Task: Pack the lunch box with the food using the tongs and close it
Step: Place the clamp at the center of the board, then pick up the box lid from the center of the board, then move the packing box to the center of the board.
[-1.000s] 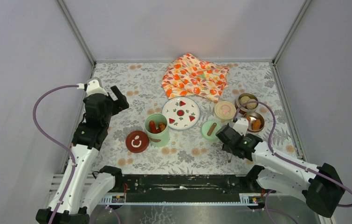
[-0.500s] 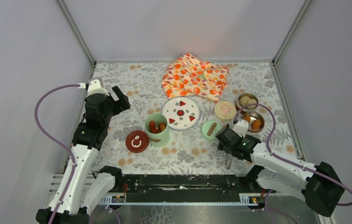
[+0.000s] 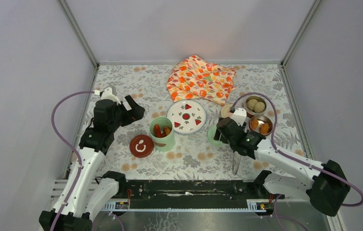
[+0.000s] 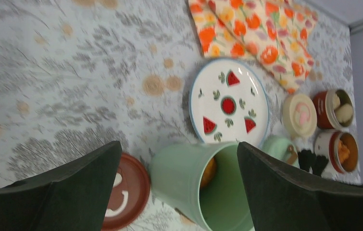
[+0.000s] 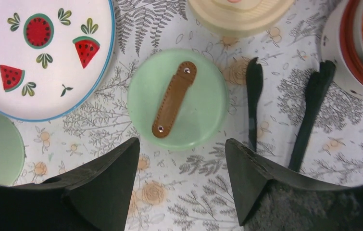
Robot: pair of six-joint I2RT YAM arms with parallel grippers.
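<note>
Tongs (image 5: 309, 120) lay flat on the fern-printed table (image 3: 121, 86). Their two dark arms were spread apart and their tips pointed to 12 o'clock in the right wrist view. The joined end ran under the right finger there, and in the top view it stuck out at 6 o'clock of the right gripper (image 3: 221, 133). That gripper's jaws stood released and wide, grasping nothing, above the green lid (image 5: 203, 110). The lid carried a brown stitched strap (image 5: 173, 106) with two rivets. Whether the right finger rested on the tongs could not be told.

The cream lid (image 4: 300, 114) sat at 1 o'clock of the green lid and bore a pale pink figure too blurred to read. At 3 o'clock of the plate (image 3: 178, 113), the far steel bowl (image 3: 265, 107) held beige balls (image 3: 252, 103). The near steel bowl (image 3: 261, 117) held orange-red chunks (image 3: 264, 128), and the tong tips lay just beside it.

The left gripper (image 3: 135, 110) hung at 9 o'clock of the plate with its jaws fully parted and empty. Its wrist camera looked down on the mint-green cylinder (image 4: 179, 178), upright and uncovered, with more orange-red chunks inside. The dark red lid (image 3: 141, 146) lay just beside the cylinder at 8 o'clock and showed a white curl over a white arc. The plate was printed with watermelon slices and green sprigs. The orange flowered cloth (image 3: 201, 77) lay crumpled at its 12 o'clock.
</note>
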